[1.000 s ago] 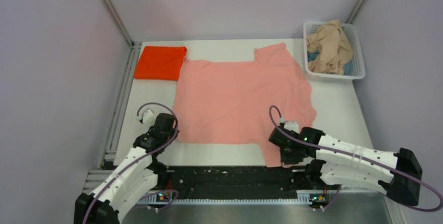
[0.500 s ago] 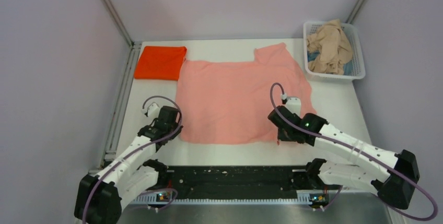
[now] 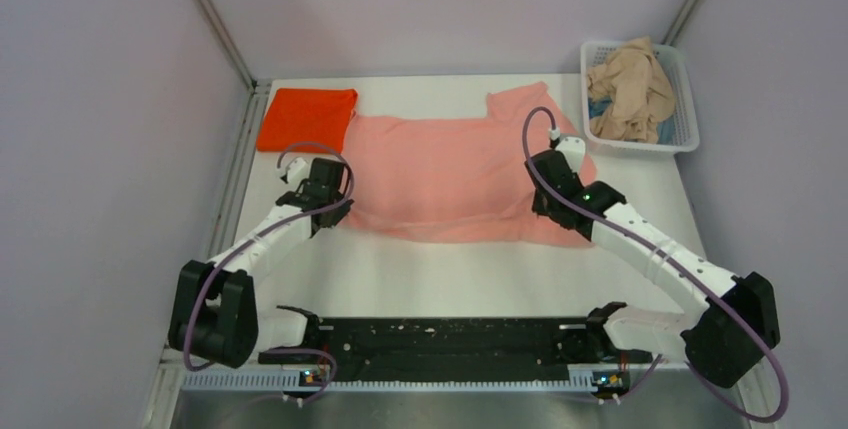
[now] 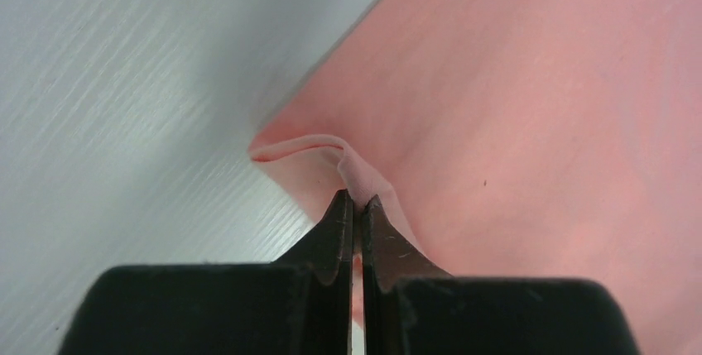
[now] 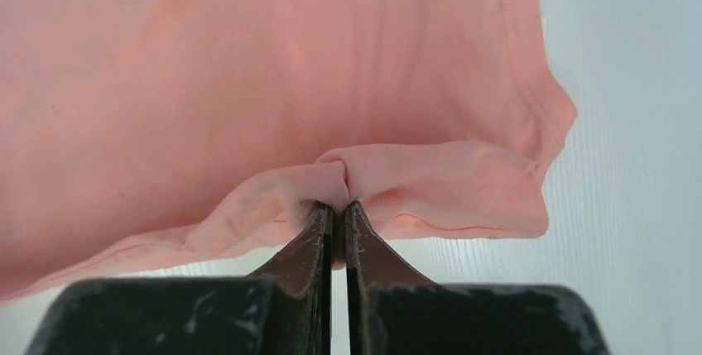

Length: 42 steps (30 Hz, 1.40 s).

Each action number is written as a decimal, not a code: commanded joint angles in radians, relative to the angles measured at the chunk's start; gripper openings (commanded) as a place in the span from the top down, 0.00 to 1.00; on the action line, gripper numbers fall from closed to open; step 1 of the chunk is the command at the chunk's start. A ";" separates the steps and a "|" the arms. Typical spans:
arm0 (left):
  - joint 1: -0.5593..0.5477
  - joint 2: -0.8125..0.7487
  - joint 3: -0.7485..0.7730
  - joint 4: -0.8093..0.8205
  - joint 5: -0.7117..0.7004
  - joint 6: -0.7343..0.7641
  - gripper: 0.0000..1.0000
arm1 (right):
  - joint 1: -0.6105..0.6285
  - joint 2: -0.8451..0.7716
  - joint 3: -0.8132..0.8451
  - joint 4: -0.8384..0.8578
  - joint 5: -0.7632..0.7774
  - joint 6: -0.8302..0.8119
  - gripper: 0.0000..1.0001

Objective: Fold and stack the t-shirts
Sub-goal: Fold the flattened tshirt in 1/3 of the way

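Left fingers (image 4: 335,235), right fingers (image 5: 317,243) clamped on salmon-pink t-shirt (image 3: 450,179) edge, probably hem; cloth beyond tips.

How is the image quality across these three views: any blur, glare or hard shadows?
Top external: even, soft light, sharp throughout, no hard shadows on the table. Left wrist: the left hand is a dark silhouette, and the salmon-pink t-shirt looks a little soft. Right wrist: the right hand is crisp, the cloth beyond is slightly soft, and the table is bright without glare.

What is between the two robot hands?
The pink shirt, partly folded, stretches between the left gripper and the right gripper, both pinching its edge; the top view shows it.
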<state>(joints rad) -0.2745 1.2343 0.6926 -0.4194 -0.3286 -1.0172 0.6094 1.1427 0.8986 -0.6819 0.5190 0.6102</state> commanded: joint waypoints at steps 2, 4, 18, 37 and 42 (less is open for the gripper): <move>0.028 0.105 0.128 0.050 -0.013 0.029 1.00 | -0.080 0.045 0.064 0.134 0.002 -0.071 1.00; 0.038 0.134 0.154 0.055 -0.018 0.033 1.00 | -0.097 0.065 0.070 0.159 -0.013 -0.092 1.00; 0.086 0.315 0.263 0.077 -0.012 0.058 1.00 | -0.211 0.284 0.131 0.309 -0.137 -0.210 1.00; 0.087 0.214 0.343 0.105 0.242 0.230 0.01 | -0.309 0.388 0.228 0.332 -0.228 -0.215 0.01; 0.031 0.240 0.276 0.205 0.392 0.263 0.01 | -0.310 0.264 0.002 0.493 -0.501 -0.206 0.01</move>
<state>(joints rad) -0.1993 1.4570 1.0115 -0.3080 -0.1009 -0.8104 0.2996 1.4906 1.0241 -0.3416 0.2371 0.3889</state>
